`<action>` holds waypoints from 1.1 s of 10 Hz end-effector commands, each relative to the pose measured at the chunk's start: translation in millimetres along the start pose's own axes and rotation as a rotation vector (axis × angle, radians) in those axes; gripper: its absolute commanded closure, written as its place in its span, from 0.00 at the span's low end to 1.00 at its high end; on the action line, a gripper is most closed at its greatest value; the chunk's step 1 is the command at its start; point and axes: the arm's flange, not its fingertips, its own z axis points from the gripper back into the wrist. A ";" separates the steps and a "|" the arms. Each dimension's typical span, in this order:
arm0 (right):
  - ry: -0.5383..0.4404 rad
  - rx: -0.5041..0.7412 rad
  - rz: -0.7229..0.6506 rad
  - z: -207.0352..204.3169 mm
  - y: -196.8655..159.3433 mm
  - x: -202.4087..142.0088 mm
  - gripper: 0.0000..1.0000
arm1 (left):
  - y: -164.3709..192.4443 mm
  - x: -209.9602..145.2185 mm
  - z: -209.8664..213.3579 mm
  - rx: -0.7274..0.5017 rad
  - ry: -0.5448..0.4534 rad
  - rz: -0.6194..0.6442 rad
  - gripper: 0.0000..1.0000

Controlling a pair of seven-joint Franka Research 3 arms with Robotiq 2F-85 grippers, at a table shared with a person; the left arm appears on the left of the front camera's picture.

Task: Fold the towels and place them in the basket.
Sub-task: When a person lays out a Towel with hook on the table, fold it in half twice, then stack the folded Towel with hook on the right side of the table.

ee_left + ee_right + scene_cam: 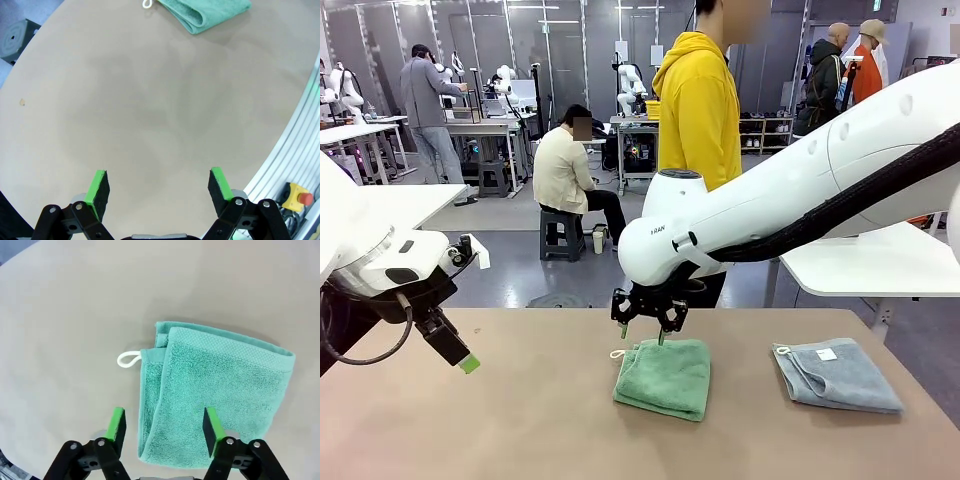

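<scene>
With my right gripper [162, 427] spread just above the folded green towel [663, 376] at mid-table and my left gripper [160, 189] spread wide, I fear a one-layer grasp will unfold it.

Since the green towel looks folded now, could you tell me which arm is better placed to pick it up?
The right. Its right gripper hangs open directly above the green towel, while the left gripper sits open well off to the side over bare table.

folded towel [663, 377]: centre of the table [520, 420], directly under right gripper [649, 312]
second towel [836, 374]: right of it, well apart
left gripper [460, 352]: frame left
</scene>
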 end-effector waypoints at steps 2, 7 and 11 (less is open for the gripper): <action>-0.002 0.004 0.000 0.4 2.6 -1.0 0.32 | -2.5 0.8 -1.1 0.021 0.008 0.007 0.00; -0.002 0.004 0.000 0.4 2.6 -1.0 0.32 | -2.5 0.8 -1.1 0.021 0.008 0.007 0.00; -0.002 0.004 0.000 0.4 2.6 -1.0 0.32 | -2.5 0.8 -1.1 0.021 0.008 0.007 0.00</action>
